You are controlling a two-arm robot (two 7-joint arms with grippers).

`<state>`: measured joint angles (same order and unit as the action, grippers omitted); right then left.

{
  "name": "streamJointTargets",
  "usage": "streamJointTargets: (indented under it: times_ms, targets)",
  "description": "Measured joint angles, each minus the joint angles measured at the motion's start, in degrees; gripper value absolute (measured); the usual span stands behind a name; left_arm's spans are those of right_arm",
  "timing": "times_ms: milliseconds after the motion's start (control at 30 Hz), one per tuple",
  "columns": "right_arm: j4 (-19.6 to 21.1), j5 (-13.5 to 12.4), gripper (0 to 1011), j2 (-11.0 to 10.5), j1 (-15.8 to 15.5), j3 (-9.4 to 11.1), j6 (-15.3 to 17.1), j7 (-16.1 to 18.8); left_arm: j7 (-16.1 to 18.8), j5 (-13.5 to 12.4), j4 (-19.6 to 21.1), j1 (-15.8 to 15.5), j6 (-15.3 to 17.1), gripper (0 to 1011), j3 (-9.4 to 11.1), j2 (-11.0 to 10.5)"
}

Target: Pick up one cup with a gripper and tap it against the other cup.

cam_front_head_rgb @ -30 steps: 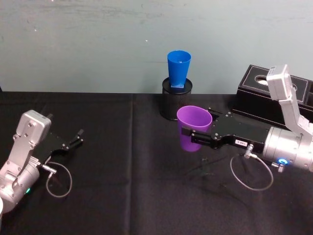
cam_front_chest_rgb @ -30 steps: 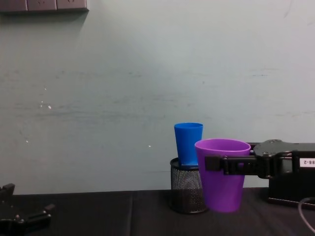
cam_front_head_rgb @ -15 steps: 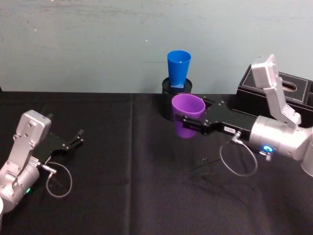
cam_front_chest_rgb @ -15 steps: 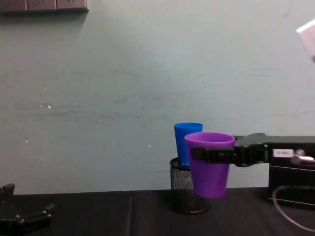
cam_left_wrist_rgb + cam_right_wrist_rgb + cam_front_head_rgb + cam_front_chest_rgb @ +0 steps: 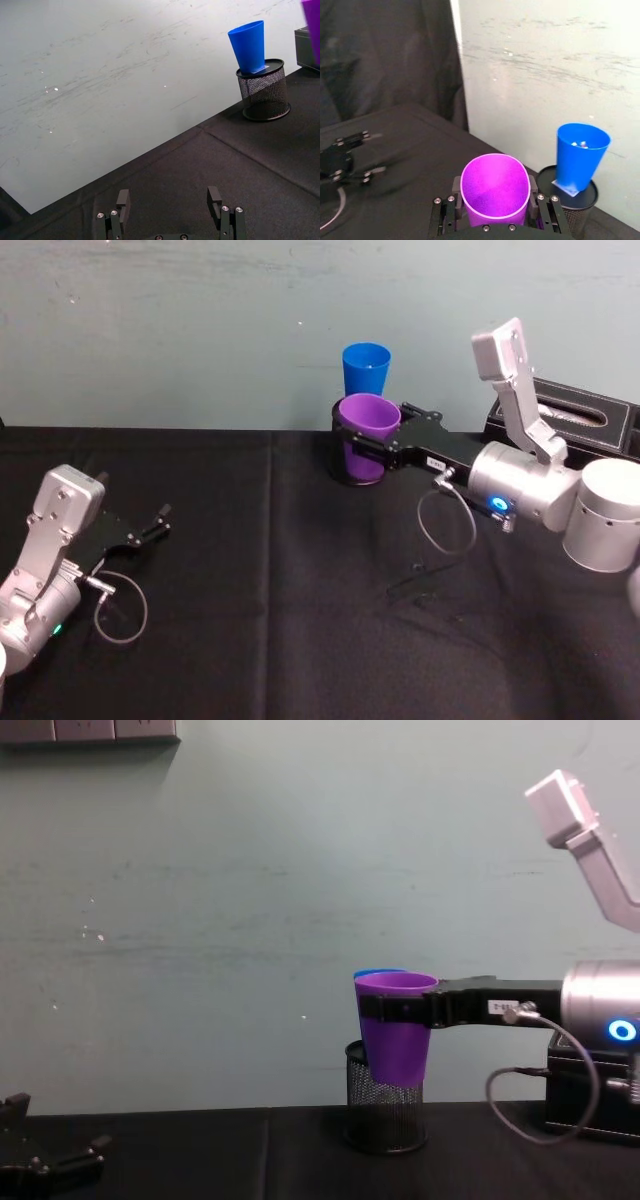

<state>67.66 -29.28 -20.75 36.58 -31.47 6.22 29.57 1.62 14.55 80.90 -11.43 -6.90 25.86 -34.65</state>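
Of the two cups, the purple cup (image 5: 367, 422) hangs upright above the table (image 5: 300, 600), clamped between the fingers of the right gripper (image 5: 362, 447). It is just in front of the blue cup (image 5: 366, 368); the right wrist view shows a gap between them. The blue cup stands on the single mesh holder (image 5: 385, 1122). The left gripper (image 5: 170, 200) rests at the table's left, fingers apart.

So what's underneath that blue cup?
A black mesh holder; the blue cup stands upright on its top. What the holder contains is hidden. The right gripper holds the purple cup close by; the left gripper lies open, far off.
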Motion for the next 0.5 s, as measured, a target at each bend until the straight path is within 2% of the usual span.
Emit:
streamJointTargets:
  times_ms: [100, 500]
  targets:
    - [-2.9, 1.1, 726, 2.1, 1.6, 0.3, -0.3, -1.4, 0.0, 0.0, 0.0, 0.0, 0.0, 1011, 0.0, 0.0]
    - [-10.4, 3.4, 726, 6.9, 6.0, 1.5, -1.4, -3.2, 0.0, 0.0, 0.0, 0.0, 0.0, 1011, 0.0, 0.0]
